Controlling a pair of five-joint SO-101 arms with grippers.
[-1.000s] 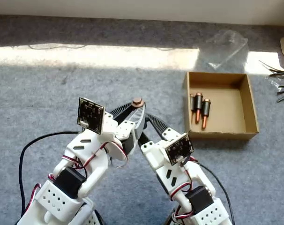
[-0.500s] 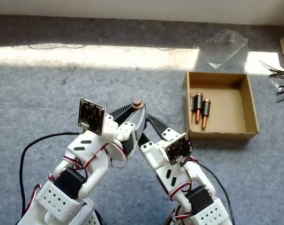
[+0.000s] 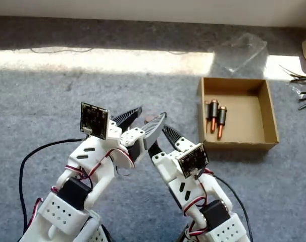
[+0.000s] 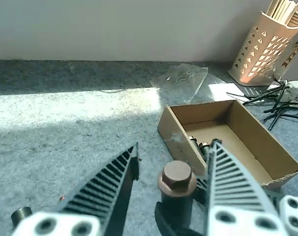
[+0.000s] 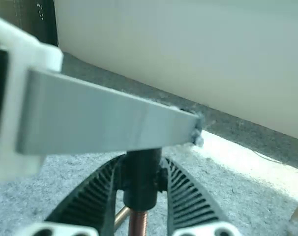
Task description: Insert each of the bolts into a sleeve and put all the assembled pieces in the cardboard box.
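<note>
**High view.** The left tool (image 3: 152, 112) is spread wide above the grey table (image 3: 52, 101). One ribbed finger stands on each side of the bolt (image 3: 149, 119), and neither touches it. The right tool (image 3: 157, 129) sits just beneath. The left tool's finger covers most of it, so you cannot judge its grip from here. The cardboard box (image 3: 239, 145) stands well apart, on the right arm's side. In it, three assembled pieces (image 3: 214, 117) lie side by side near the wall closest to the arms' tools. A clear plastic bag (image 3: 241, 50) lies beyond the box, and dark cables (image 3: 304, 98) lie at the table's edge past it.

**Left wrist view.** You look between the open fingers. The bolt's brown hexagonal head stands upright in a black sleeve (image 4: 176, 209), midway between them. A dark finger of the other tool grips the sleeve lower down. The box lies behind the bolt, open side up, with the pieces at its near end. A slotted holder (image 4: 262, 51) with pale sticks stands beyond the box, beside the cables. A small dark cylinder (image 4: 21, 215) rests on the table near the left tool's base.

**Right wrist view.** The right tool is clamped on the sleeve, with its ribbed fingers (image 5: 186, 196) pressed to both sides. The copper shank of the bolt projects from the sleeve's near end. A grey finger of the left tool crosses in front and blocks your view of the sleeve's far end.
</note>
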